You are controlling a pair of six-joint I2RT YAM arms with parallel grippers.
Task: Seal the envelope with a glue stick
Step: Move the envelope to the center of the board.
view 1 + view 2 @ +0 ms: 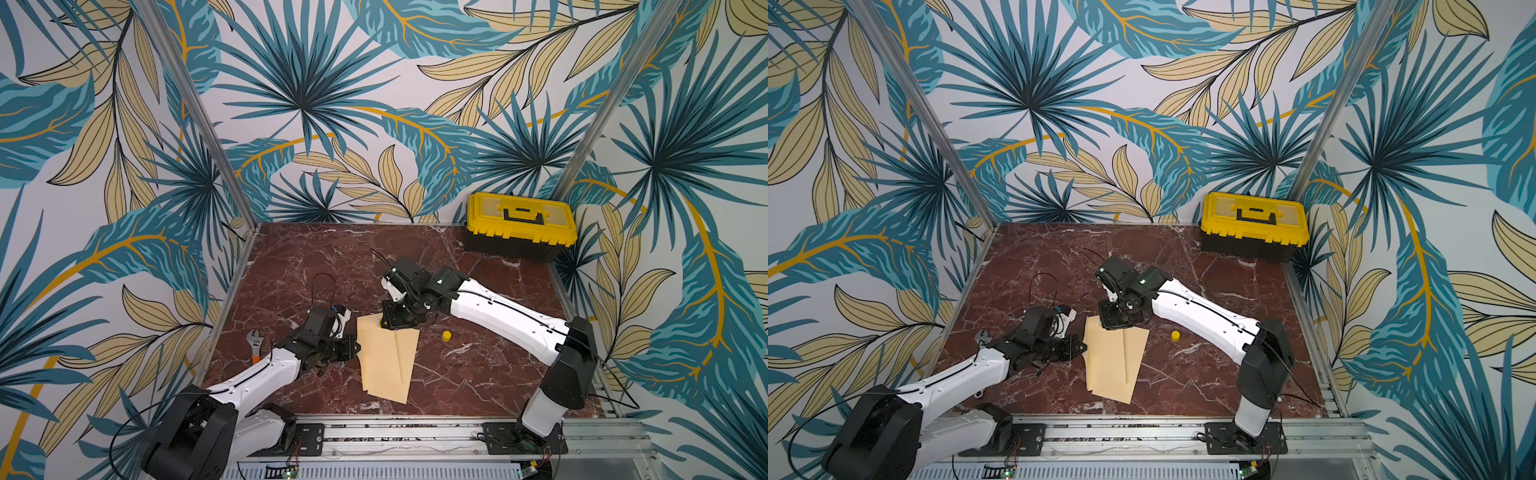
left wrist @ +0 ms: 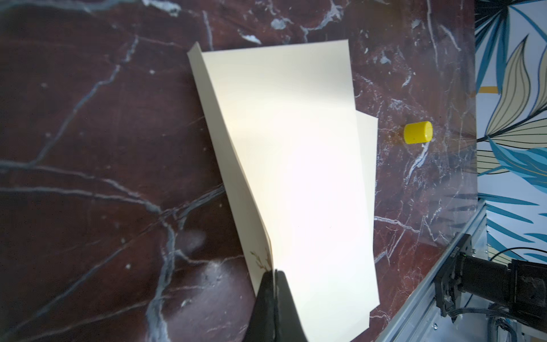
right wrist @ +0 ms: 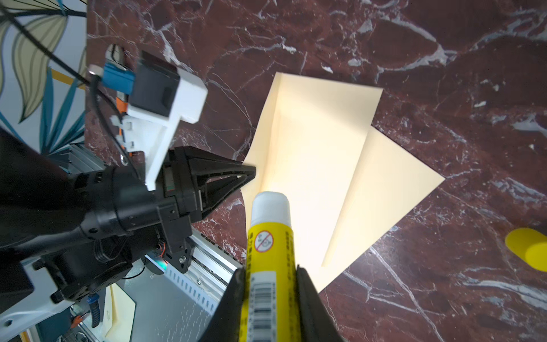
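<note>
In a top view, left gripper (image 2: 275,271) pinched shut on the raised left edge of the flat tan paper envelope (image 1: 386,361) at centre frame, right gripper (image 3: 270,268) closed round the uncapped yellow plastic glue stick (image 3: 270,234), white tip at the envelope's upper edge, small yellow cap (image 1: 446,336) lying apart to its right, red marble table (image 1: 291,270) open toward upper left.

Left arm (image 1: 257,374) reaches from the near rail toward centre, forearm low and nearly level. Left pincer (image 2: 275,277) lies sideways, jaws closed on the edge of the envelope (image 2: 296,177). Right arm (image 1: 498,311) stretches in from the near right base, forearm sloping inward. Right wrist (image 1: 411,286) bent down, right pincer (image 3: 270,274) pointing at the tabletop, jaws clamped on the glue stick (image 3: 270,239).
</note>
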